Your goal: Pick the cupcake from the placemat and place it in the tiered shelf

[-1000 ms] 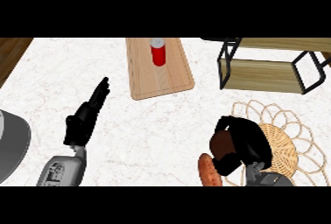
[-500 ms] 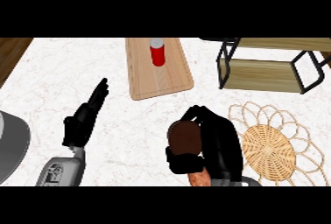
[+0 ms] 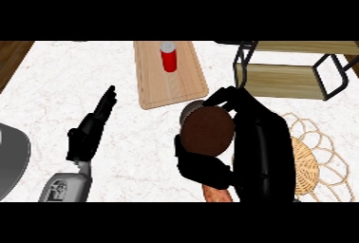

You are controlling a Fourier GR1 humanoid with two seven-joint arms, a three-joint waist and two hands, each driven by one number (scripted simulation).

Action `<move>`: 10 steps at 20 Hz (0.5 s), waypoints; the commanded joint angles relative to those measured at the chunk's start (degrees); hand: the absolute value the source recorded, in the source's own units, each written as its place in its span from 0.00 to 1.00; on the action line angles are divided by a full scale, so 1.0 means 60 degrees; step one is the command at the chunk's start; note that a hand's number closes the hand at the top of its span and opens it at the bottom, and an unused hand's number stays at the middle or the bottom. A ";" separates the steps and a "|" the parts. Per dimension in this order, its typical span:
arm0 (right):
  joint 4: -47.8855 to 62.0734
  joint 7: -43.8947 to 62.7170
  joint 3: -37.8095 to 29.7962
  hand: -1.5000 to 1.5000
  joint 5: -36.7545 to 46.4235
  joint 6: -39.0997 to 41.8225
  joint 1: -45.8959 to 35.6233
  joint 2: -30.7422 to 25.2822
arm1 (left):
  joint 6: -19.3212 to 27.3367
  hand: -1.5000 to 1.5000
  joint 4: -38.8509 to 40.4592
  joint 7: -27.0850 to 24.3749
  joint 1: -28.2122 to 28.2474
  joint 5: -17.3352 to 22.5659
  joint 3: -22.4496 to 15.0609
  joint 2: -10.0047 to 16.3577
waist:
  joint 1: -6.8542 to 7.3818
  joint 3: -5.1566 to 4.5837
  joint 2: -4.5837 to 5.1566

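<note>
Shelf (image 3: 288, 80) at upper right: black frame, wooden tiers, seen from above. Its left posts stand just above the right hand's fingertips in the view.

Board (image 3: 172, 76) at top centre, lying flat on the counter (image 3: 140, 137). A red can (image 3: 168, 60) with a pale top stands upright on it, near the far end.

Placemat (image 3: 316, 156) at right: round, woven, looped rim. Its left part is hidden behind the right hand.

Cupcake (image 3: 207, 130): off the placemat, in the right hand, over the counter between the board's near corner and the placemat. It sits below and left of the shelf, apart from it. A dark brown round face is turned toward the camera. How high it is above the counter can't be told.

Right hand (image 3: 261, 142): comes in from the lower edge and takes up centre-right. Fingers curl over the cupcake's top edge, thumb wraps under its lower left, so it grips the cupcake. An orange-brown bit (image 3: 217, 194) shows below the thumb; can't tell what it is.

Left hand (image 3: 91, 128): at left over bare counter, fingers straight and together, pointing up and slightly right, holding nothing. Grey forearm (image 3: 67, 187) below it.

A grey rounded thing (image 3: 10, 159) is cut off by the left edge.
</note>
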 commanded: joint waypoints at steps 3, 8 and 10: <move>-0.1073 0.1626 -0.1400 1.00 0.0620 0.2205 -0.1686 0.0064 | 0.0060 0.50 -0.0138 0.0199 -0.0129 0.0008 0.0108 0.0046 | -0.0069 0.0000 -0.0013; -0.0206 0.1501 -0.2089 1.00 0.1574 0.2202 -0.2869 0.0064 | -0.0043 0.50 -0.0200 0.0536 -0.0494 0.0217 0.0316 0.0143 | -0.0018 0.0000 -0.0006; -0.0065 0.1066 -0.2526 1.00 0.1499 0.2626 -0.2976 -0.0073 | 0.0005 0.50 -0.0056 0.0054 -0.0040 0.0029 -0.0003 -0.0080 | -0.0013 0.0002 0.0010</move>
